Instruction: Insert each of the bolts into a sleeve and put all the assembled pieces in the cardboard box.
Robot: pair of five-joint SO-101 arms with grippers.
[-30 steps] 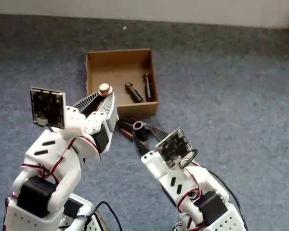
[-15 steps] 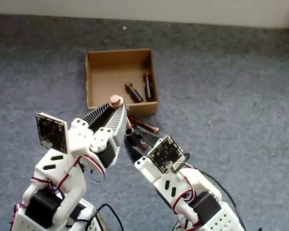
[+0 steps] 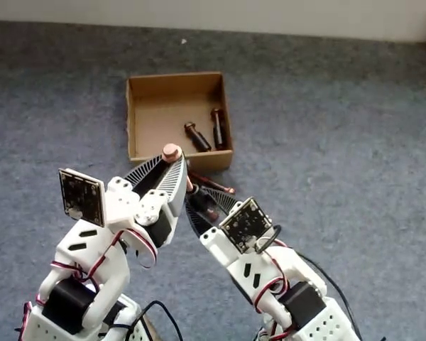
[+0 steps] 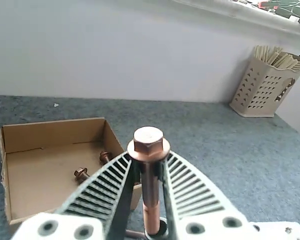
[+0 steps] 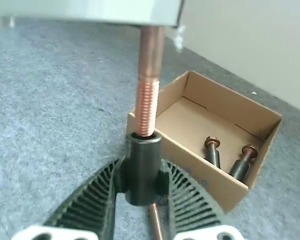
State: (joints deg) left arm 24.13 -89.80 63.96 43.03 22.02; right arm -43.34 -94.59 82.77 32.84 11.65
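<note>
My left gripper (image 4: 146,172) is shut on a copper bolt (image 4: 149,190), held upright with its hex head (image 3: 172,151) on top. The bolt's threaded tip (image 5: 146,112) sits in the mouth of a black sleeve (image 5: 142,167), which my right gripper (image 5: 141,182) holds shut just below it. Both grippers meet just in front of the cardboard box (image 3: 138,117). Two assembled pieces (image 3: 206,133) lie in the box's right part. Another copper bolt (image 3: 216,186) lies on the carpet between the box and the grippers.
Grey carpet covers the table on all sides. A perforated beige holder (image 4: 265,85) with sticks stands by the white wall in the left wrist view, far from the arms.
The left gripper swung the bolt from over the box's front edge to right above the sleeve. The right gripper shifted left under it, and the bolt tip now enters the sleeve.
</note>
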